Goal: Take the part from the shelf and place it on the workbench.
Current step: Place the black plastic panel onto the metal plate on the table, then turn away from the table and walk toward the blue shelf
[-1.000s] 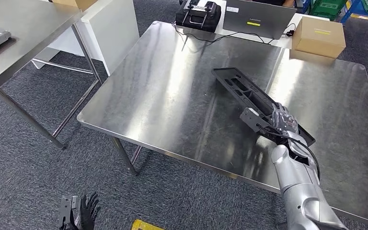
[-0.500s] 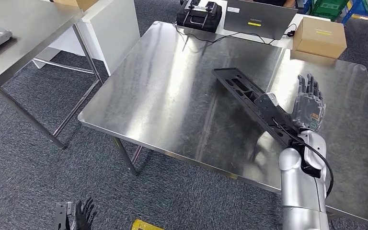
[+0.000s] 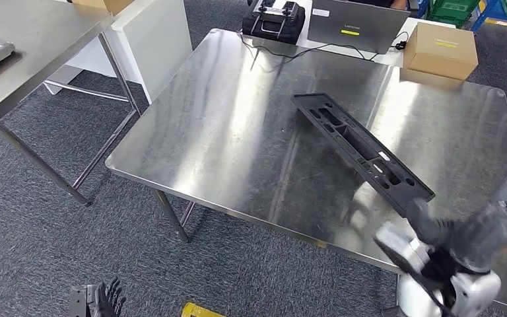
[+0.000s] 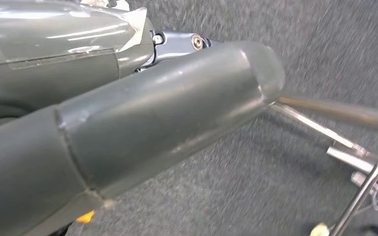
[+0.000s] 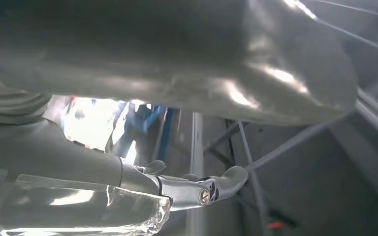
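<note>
The long black plastic part (image 3: 363,145) lies flat and diagonal on the steel workbench (image 3: 237,119), right of centre, with nothing touching it. My right hand (image 3: 482,231) is a motion-blurred shape low at the bench's near right edge, clear of the part and holding nothing. In the right wrist view its thick grey thumb (image 5: 177,59) fills the foreground with nothing beneath it. My left hand (image 3: 105,304) hangs low over the carpet at the bottom left, fingers apart and empty; its thumb (image 4: 167,123) shows close up in the left wrist view.
A cardboard box (image 3: 439,49) stands at the bench's far right corner. A grey laptop (image 3: 356,23) and a black device (image 3: 274,16) with cables sit behind the far edge. A second steel table (image 3: 33,39) stands at the left, a white cabinet (image 3: 152,39) beside it.
My right hand let go of the part, opened above it, then dropped back fast toward the bench's near right edge. The part now lies alone on the bench. The left hand sank slightly.
</note>
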